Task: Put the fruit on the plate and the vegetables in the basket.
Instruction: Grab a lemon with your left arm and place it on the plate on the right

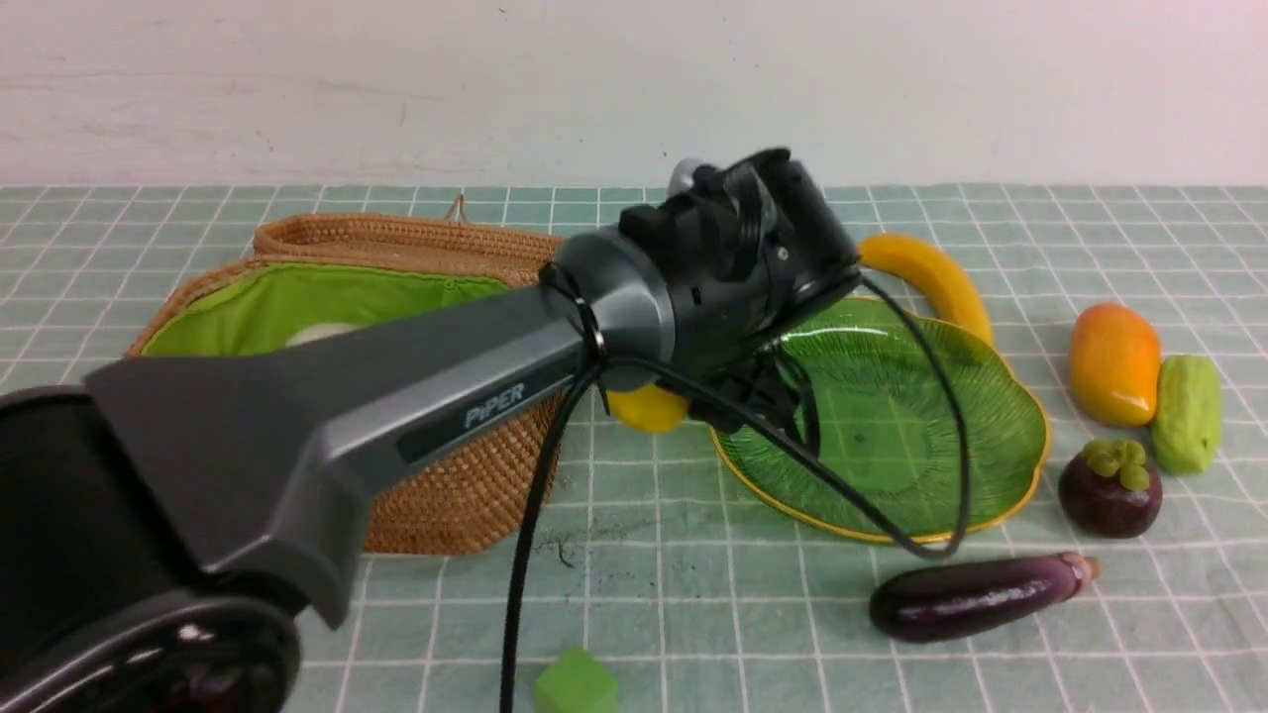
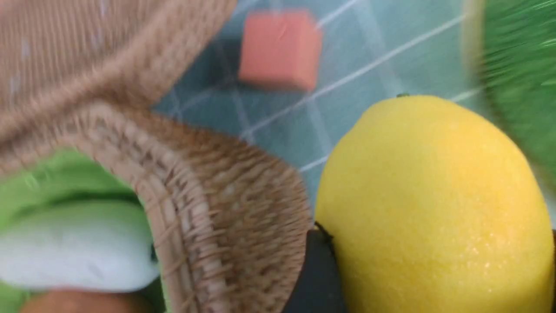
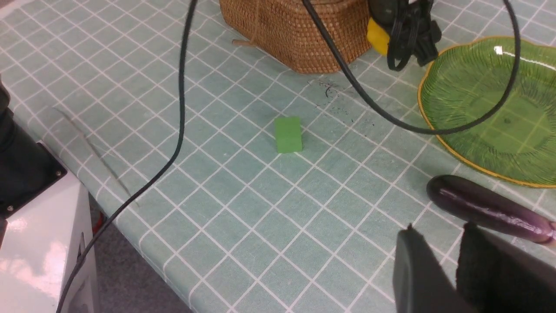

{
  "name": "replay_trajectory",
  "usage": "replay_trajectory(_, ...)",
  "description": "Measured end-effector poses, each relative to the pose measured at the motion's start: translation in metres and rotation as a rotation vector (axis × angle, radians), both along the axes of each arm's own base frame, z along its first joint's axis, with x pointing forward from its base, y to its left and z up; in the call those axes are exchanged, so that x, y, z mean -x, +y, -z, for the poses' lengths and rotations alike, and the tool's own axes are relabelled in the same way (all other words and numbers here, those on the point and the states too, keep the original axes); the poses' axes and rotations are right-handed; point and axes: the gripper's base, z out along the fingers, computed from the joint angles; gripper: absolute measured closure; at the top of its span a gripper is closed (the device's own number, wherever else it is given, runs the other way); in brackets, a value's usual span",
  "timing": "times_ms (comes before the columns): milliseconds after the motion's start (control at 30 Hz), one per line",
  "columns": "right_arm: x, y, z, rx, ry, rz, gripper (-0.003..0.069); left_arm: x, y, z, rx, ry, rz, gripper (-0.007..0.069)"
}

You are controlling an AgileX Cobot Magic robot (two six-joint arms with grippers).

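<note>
1. Basket [image 1: 466, 495] comes first, brown and woven, on the left side of the worktop [image 1: 693, 604]. Its green cloth inside is showing.
2. Inside it lies the white radish [image 2: 74, 252], and the orange-brown potato [image 2: 78, 304] is right beside it.
3. The left arm [image 1: 396, 406] reaches across in front of the basket. Its jaws hold the yellow lemon [image 1: 649, 408].
4. The lemon is between the basket and the plate [image 1: 911, 436], very near both.
5. A small orange-red cube [image 2: 280, 50] sits on the worktop near the basket.
6. A small green cube [image 1: 577, 683] sits at the front edge.
7. The green plate lies flat in the middle, and a black cable [image 1: 931, 396] loops over it.
8. The banana [image 1: 931, 277] lies just behind the plate, right at its rim.
9. The purple eggplant [image 1: 976, 597] lies in front of the plate, near it.
10. The mangosteen [image 1: 1109, 487] stands just right of the plate.
11. The mango [image 1: 1114, 361] and the bumpy gourd [image 1: 1186, 411] sit side by side behind the mangosteen.
12. The right jaws are held high near the eggplant. Their fingers [image 3: 412, 269] have a narrow gap with nothing in it.
</note>
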Motion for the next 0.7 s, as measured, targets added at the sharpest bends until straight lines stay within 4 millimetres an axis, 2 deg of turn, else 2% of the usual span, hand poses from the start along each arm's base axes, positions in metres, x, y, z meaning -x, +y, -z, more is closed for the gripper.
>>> replay_trajectory(67,0.000,0.000,0.000,0.000,-0.004,0.005,0.0498,0.015,-0.011,-0.016,0.048,0.020,0.123,0.0070)
replay_trajectory(133,-0.002,-0.002,-0.001,-0.009,-0.010,0.036,0.0498,0.024,-0.023,-0.022,0.109,0.062,0.244,0.0070)
replay_trajectory(200,-0.005,-0.003,-0.002,-0.024,-0.006,0.080,0.0498,0.027,-0.028,-0.023,0.138,0.086,0.299,0.0070)
replay_trajectory(267,-0.010,-0.009,-0.003,-0.047,-0.004,0.187,0.0498,0.029,-0.038,-0.021,0.176,0.139,0.428,0.0070)
replay_trajectory(400,-0.015,-0.017,-0.002,-0.070,0.020,0.319,0.0498,0.022,-0.052,-0.009,0.201,0.151,0.580,0.0070)
replay_trajectory(533,-0.014,-0.018,0.000,-0.063,0.043,0.342,0.0496,0.009,-0.062,0.013,0.219,0.108,0.600,0.0070)
replay_trajectory(700,-0.012,-0.018,0.003,-0.049,0.079,0.336,0.0494,-0.004,-0.063,0.035,0.164,0.074,0.604,0.0070)
